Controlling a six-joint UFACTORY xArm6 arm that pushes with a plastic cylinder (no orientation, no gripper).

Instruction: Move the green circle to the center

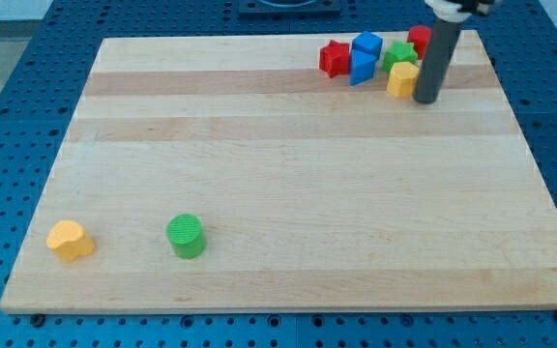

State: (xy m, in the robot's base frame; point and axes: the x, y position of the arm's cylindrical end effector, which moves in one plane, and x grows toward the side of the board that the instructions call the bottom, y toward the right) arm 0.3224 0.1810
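Observation:
The green circle (186, 236) is a short green cylinder standing near the view's bottom left of the wooden board (298, 184). My tip (425, 100) is at the view's top right, far from the green circle. It stands just right of a yellow block (401, 79) and seems to touch it.
A cluster lies at the view's top right: a red star-like block (335, 59), two blue blocks (366, 44) (361, 68), a green block (399, 54) and a red block (419, 39) partly behind the rod. A yellow heart-like block (70, 240) lies left of the green circle.

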